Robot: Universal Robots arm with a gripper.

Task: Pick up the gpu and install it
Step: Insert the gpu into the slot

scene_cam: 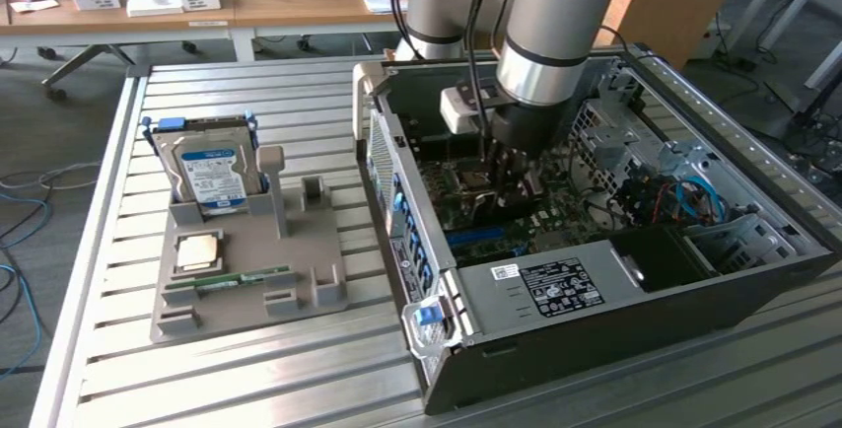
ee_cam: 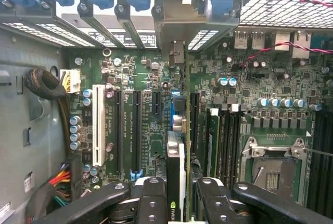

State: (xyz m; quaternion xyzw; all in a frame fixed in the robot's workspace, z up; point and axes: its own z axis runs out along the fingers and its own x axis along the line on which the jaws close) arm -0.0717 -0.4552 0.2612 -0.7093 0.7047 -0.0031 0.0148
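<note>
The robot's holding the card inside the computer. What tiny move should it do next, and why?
Probably ease the gpu straight down, gently. The gripper is shut on it, holding it on edge, close over the slots of the motherboard, running the same way as they do. I can't tell whether it is already seated.

Blue-labelled hard drive upright in grey holder, open computer case, perhaps a memory stick

My claw: matt black plastic fingers, closed on thin gpu card with smooth black-and-silver edge. Green motherboard slightly glossy. Dark matt metal computer case; at its nine o'clock in exterior view, matt grey plastic fixture on ribbed brushed-aluminium table.
</note>
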